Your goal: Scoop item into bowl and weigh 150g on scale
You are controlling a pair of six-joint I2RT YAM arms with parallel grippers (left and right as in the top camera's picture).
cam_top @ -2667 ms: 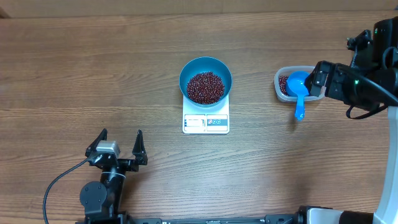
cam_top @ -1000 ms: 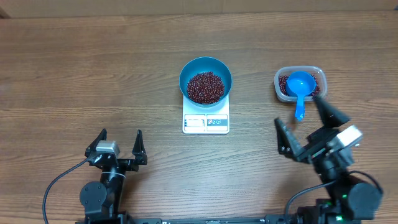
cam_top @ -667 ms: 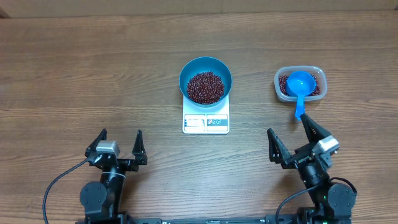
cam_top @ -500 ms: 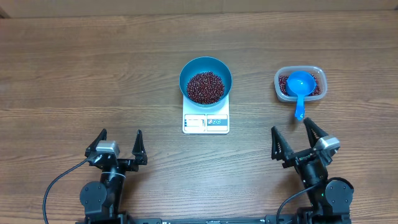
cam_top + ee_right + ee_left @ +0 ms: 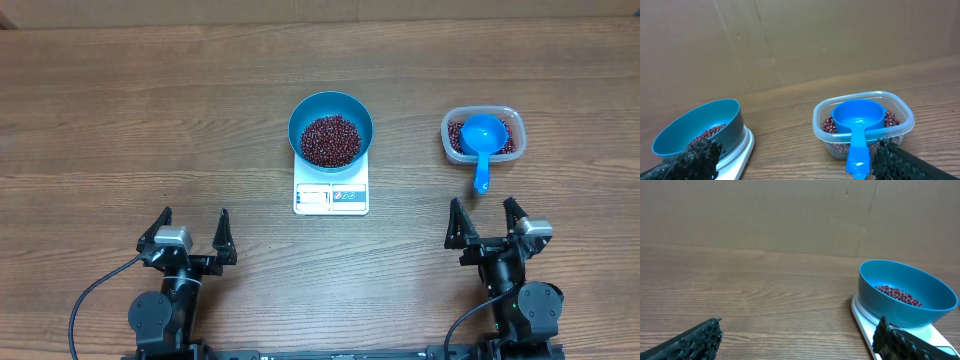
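The teal-blue bowl (image 5: pixel 331 128) stands on the white scale (image 5: pixel 331 196) at the table's middle, holding a heap of dark red-brown beans (image 5: pixel 331 140). In the left wrist view the bowl (image 5: pixel 905 294) and the scale (image 5: pixel 865 322) sit at the right; in the right wrist view the bowl (image 5: pixel 700 127) is at the left. My left gripper (image 5: pixel 190 235) rests open near the front left, with nothing between its fingers. My right gripper (image 5: pixel 487 222) stands open at the front right, just in front of the scoop's handle, holding nothing.
A clear plastic tub (image 5: pixel 481 133) of beans sits right of the scale, with a bright blue scoop (image 5: pixel 481 140) lying in it, handle over the front rim. The right wrist view shows the tub (image 5: pixel 863 122) and the scoop (image 5: pixel 858 125) close ahead. A brown wall rises behind the table.
The right arm has left the scoop in the tub and drawn back to the front right, settling straight with its jaws open. The left arm has not moved.
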